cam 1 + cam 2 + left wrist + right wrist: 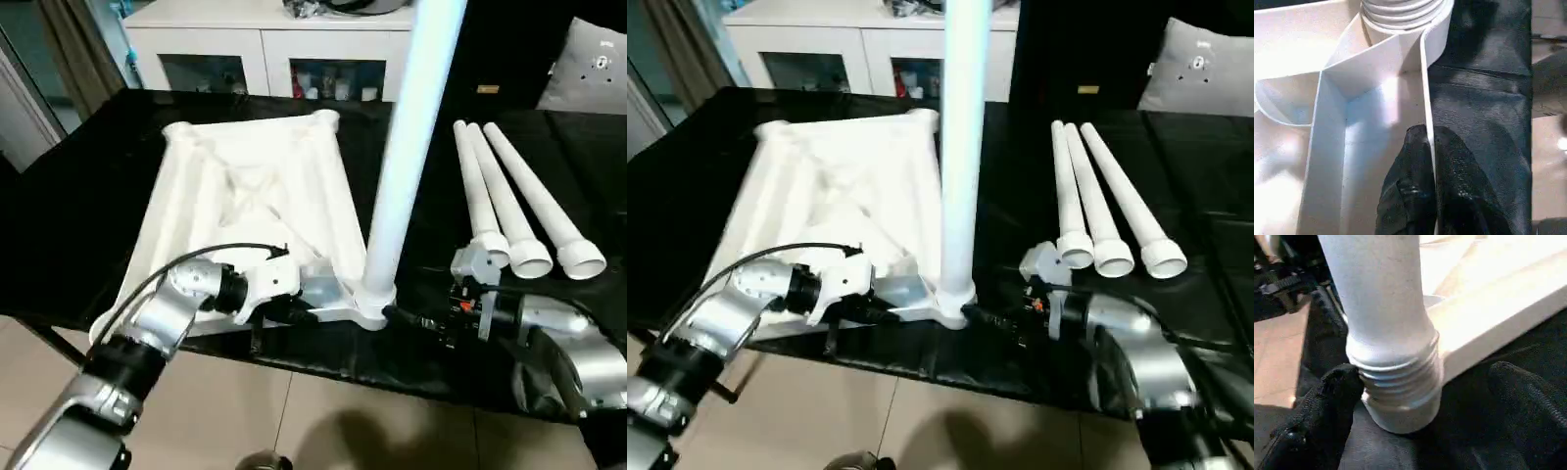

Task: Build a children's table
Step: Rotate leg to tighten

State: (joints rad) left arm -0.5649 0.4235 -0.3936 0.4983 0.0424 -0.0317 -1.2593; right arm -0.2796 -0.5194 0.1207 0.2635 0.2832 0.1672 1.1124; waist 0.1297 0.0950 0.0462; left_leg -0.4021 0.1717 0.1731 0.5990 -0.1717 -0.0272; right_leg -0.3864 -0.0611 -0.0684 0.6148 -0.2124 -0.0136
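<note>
Upside-down tabletop (245,196) lying on black surface (88,196), near edge. One leg (407,147) upright in near right corner socket. Left gripper (1430,166) pinched shut on tabletop's near rim. Right gripper (1420,396) wide open around leg's threaded base. Three spare legs (519,206) lying right.

The right gripper (1415,396) stood spread wide around the threaded base of an upright white leg (1386,318). One black finger (1327,401) touched the thread; the other lay apart. The tabletop (1498,313) rim lay beyond.
</note>
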